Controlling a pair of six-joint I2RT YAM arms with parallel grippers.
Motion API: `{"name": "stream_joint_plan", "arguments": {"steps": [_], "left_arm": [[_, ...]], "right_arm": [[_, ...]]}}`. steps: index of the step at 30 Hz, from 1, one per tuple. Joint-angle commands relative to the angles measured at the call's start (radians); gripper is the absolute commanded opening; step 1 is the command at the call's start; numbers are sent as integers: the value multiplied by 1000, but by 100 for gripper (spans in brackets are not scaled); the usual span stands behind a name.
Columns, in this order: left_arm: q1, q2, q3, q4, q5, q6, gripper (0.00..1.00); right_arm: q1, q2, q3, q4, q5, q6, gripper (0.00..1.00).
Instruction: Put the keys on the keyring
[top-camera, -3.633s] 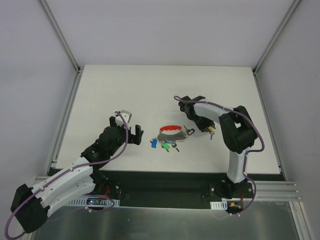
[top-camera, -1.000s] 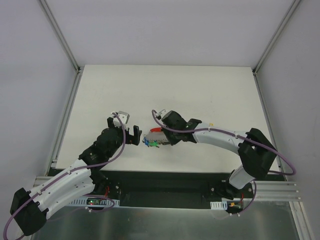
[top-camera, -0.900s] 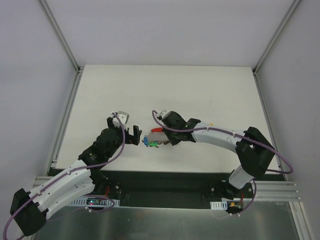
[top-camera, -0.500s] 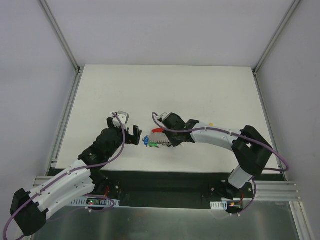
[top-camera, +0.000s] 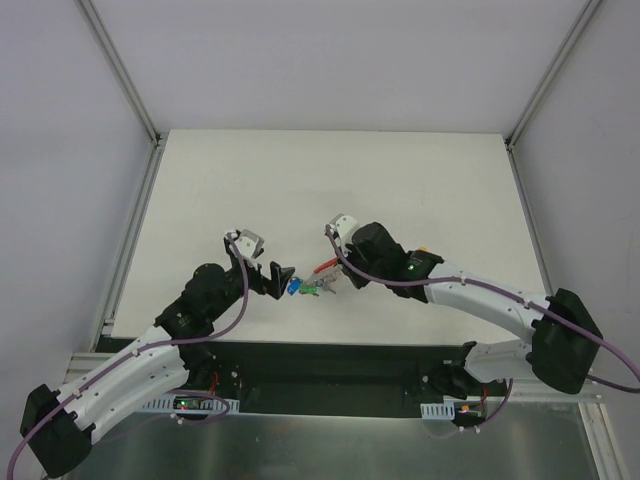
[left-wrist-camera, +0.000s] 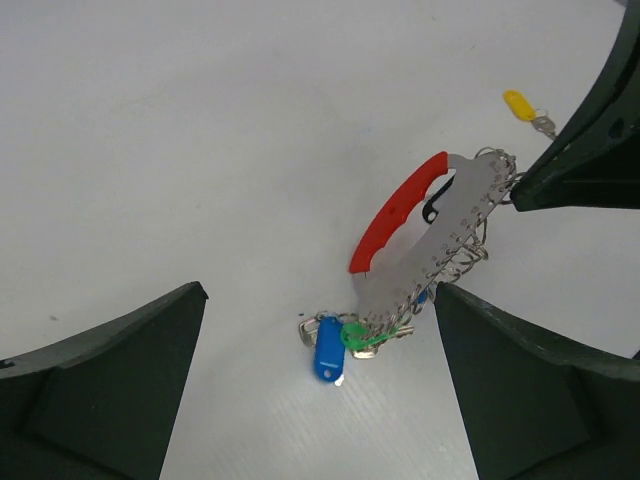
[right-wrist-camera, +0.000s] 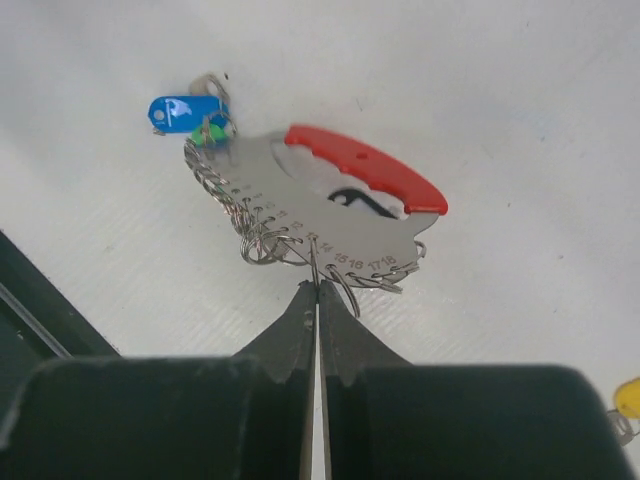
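White arms (top-camera: 480, 293) with bulky black joints (top-camera: 565, 335) and looping purple cables (top-camera: 244, 283).

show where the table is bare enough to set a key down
Bare: far half of the white table, plus its left and right edges. Crowded: near centre, red-banded grey metal keyring and blue-capped key between left tool and right tool.

Even, diffuse white light fills all three views — the table (top-camera: 400, 180) reads bright, with only faint, soft-edged shadows under the arms (top-camera: 130, 362). The wrist views are sharp at their centres, while the near fingers (left-wrist-camera: 100, 390) in the left wrist view loom dark and slightly blurred.
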Motion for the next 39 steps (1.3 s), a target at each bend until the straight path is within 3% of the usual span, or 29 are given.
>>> {"name": "stream_joint_plan", "arguments": {"steps": [1, 7, 11, 16, 24, 32, 39], "left_arm": [[-8, -11, 0, 190, 172, 56, 99], [-7, 84, 65, 263, 418, 99, 98], [-7, 212, 155, 194, 583, 159, 97], [-7, 315, 275, 100, 749, 260, 89], [-8, 429, 358, 22, 806, 311, 62], [-10, 440, 313, 22, 711, 321, 61], [-10, 383, 221, 103, 590, 272, 64]], "right_arm": [[-4, -106, -15, 100, -106, -110, 1], [-44, -206, -41, 129, -267, -188, 1], [-73, -243, -68, 143, -382, -214, 1], [-78, -287, -117, 172, -479, -227, 1], [-81, -312, -159, 281, -493, -176, 1], [-106, -221, -180, 281, -400, -52, 1], [-142, 18, -116, 134, -300, 9, 1]]}}
